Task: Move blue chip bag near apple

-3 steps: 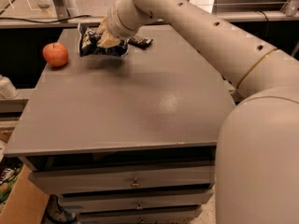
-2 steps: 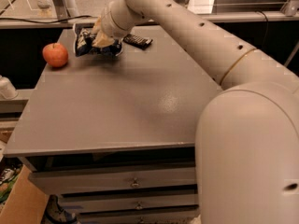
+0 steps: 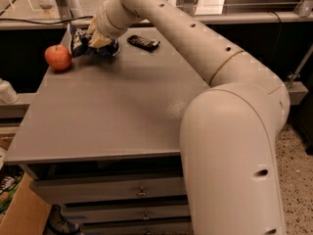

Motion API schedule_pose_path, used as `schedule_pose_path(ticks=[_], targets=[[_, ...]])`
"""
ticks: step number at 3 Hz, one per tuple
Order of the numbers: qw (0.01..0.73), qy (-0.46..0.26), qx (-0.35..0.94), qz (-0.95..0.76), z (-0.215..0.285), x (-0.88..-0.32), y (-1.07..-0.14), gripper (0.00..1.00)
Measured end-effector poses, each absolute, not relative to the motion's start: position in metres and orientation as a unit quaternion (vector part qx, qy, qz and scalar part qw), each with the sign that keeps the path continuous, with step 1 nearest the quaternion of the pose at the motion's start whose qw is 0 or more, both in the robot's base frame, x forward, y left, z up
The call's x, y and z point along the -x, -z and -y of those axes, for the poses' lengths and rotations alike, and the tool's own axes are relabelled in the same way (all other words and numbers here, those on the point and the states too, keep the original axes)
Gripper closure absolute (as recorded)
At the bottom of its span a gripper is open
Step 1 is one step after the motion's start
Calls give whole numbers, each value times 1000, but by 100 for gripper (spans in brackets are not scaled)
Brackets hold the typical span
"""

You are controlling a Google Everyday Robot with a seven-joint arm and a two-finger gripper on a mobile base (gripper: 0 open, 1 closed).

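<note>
The blue chip bag (image 3: 80,41), crumpled navy foil with white patches, sits at the far left of the grey table (image 3: 112,116), just right of the red-orange apple (image 3: 58,57). My gripper (image 3: 99,38) is at the end of the long cream arm, closed on the bag's right side and covering part of it. The bag's left edge meets the apple. The bag looks at or just above the table top.
A small flat black remote-like device (image 3: 143,42) lies on the table right of the gripper. My arm's big elbow (image 3: 230,146) fills the right foreground. A white object (image 3: 7,91) sits left of the table. Drawers (image 3: 112,190) are below the front edge.
The gripper has carried the bag further left, closing the gap to the apple. The arm has swung more into view on the right.
</note>
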State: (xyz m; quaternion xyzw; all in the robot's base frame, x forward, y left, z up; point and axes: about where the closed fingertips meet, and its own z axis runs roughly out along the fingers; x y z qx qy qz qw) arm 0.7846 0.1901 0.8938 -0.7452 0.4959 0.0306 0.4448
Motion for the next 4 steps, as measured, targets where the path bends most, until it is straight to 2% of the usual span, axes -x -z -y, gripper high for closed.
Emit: schedule_pose_path(ticks=[2, 3, 4], targets=[[440, -38, 756, -483, -211, -790, -884, 100], [438, -45, 757, -483, -216, -793, -873, 82], [436, -50, 758, -482, -219, -794, -865, 59]])
